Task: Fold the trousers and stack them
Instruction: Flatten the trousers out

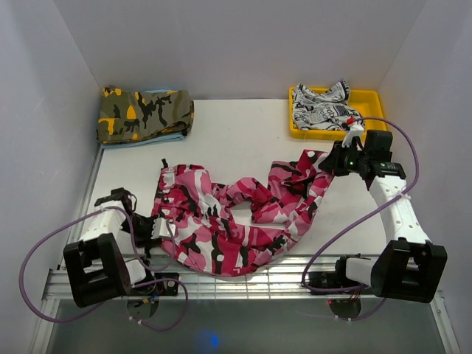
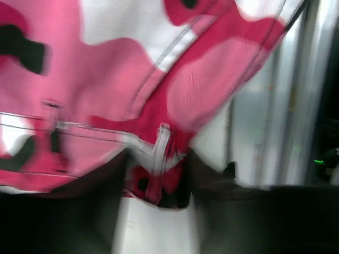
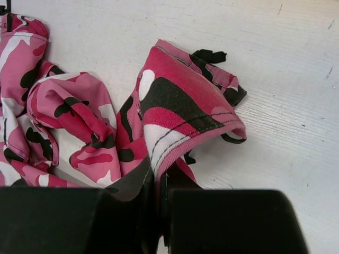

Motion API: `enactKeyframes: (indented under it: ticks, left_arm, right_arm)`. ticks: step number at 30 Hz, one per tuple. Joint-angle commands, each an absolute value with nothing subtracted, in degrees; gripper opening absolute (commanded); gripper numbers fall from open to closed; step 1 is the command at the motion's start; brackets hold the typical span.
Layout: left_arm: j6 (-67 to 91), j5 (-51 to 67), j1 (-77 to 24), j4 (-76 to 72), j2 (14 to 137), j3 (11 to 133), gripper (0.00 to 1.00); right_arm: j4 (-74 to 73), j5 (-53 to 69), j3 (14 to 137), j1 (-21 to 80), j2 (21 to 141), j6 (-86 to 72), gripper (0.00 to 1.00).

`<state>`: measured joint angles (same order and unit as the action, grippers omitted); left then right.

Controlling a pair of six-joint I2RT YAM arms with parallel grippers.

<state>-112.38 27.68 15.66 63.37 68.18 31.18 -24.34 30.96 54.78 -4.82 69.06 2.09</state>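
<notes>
The pink, white and black camouflage trousers (image 1: 221,221) lie crumpled across the middle of the table, waist to the left and one leg trailing right. My left gripper (image 1: 153,225) is at the waistband. In the blurred left wrist view its jaws (image 2: 156,182) stand wide apart, with the trousers' (image 2: 106,69) waistband edge and a belt loop between them, not squeezed. My right gripper (image 1: 330,164) is shut on the leg's hem at the right. In the right wrist view the cloth (image 3: 175,106) rises in a peak out of the shut gripper (image 3: 159,185).
A folded olive-and-orange camouflage garment (image 1: 144,114) sits at the back left corner. A yellow tray (image 1: 371,103) at the back right holds a white garment with black print (image 1: 321,107). A metal rack (image 1: 243,282) runs along the near edge. White walls enclose the table.
</notes>
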Motion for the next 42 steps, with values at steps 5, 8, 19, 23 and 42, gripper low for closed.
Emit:
enactKeyframes:
  ticks: [5,8,19,23,42]
  left_arm:
    - [-116.12,32.24,15.64,64.03,81.20,45.06,0.17]
    - [-114.00,36.89,16.17,72.56,81.21,54.30,0.02]
    - [-82.12,51.50,20.47,76.64,69.52,72.06,0.00]
    - [-73.67,59.31,26.71,80.32,66.28,77.07,0.00]
    - [-19.62,62.35,29.00,45.81,45.03,89.66,0.00]
  right_arm:
    - [-26.54,34.10,62.84,-8.43,67.06,4.66,0.08]
    - [-29.08,35.94,65.29,-12.91,66.27,4.83,0.08]
    - [-34.54,36.22,67.06,-28.82,50.02,8.26,0.08]
    - [-33.84,33.93,69.25,-29.27,45.10,5.73,0.08]
    - [-12.84,26.36,87.55,-29.36,49.32,-11.51,0.08]
